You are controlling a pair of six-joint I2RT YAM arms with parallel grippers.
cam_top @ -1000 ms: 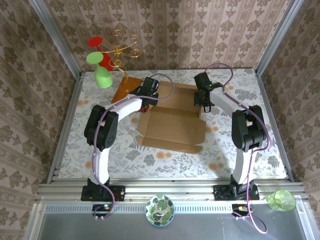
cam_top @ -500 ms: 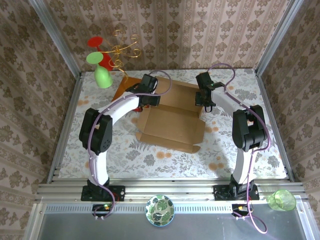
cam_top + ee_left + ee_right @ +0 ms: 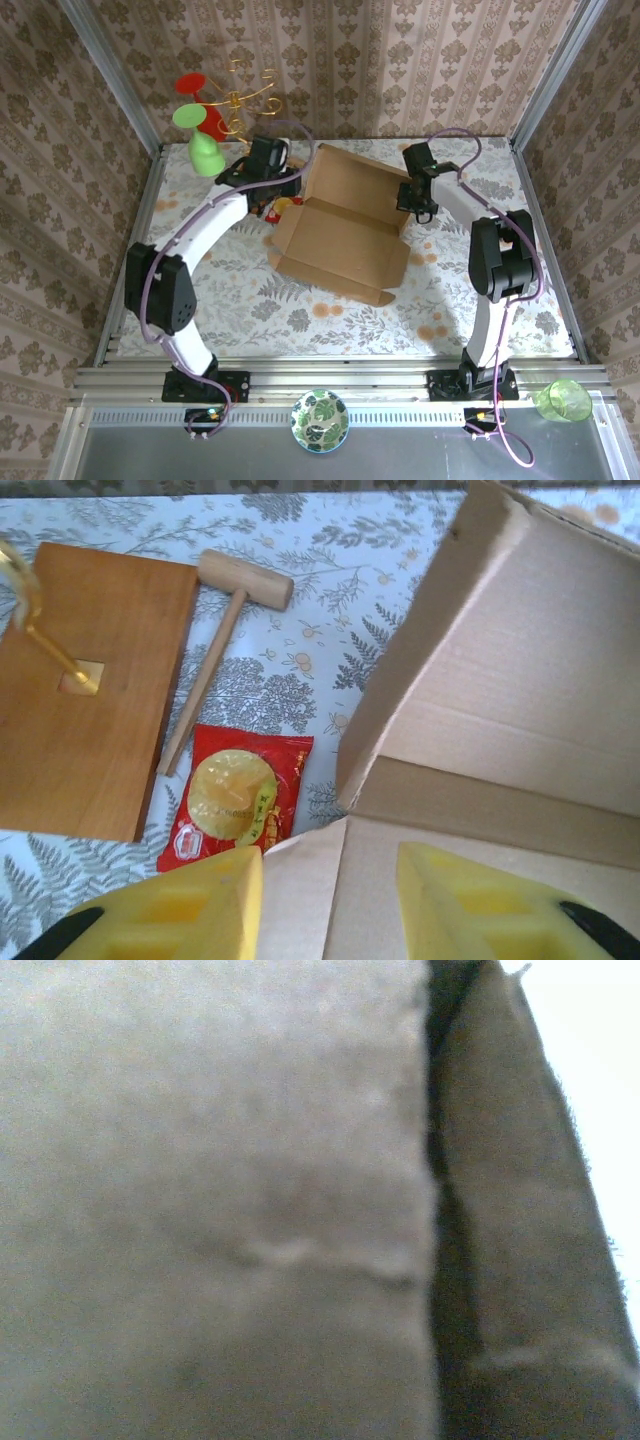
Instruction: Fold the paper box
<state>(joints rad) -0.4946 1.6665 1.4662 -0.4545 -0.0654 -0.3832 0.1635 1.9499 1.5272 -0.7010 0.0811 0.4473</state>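
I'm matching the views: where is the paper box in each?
Top external: paper box mid-table, far panel raised.
Left wrist: right half, panel raised.
Right wrist: blurred cardboard, close, seam at right.
Shared landmark: red packet by its left edge, top and left wrist.

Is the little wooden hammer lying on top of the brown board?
No, the hammer lies on the flowery table, beside the board.

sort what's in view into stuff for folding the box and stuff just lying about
For the job:
- paper box

Lying about:
- wooden board with gold wire stand
- mallet
- red snack packet
- patterned bowl
- green cup
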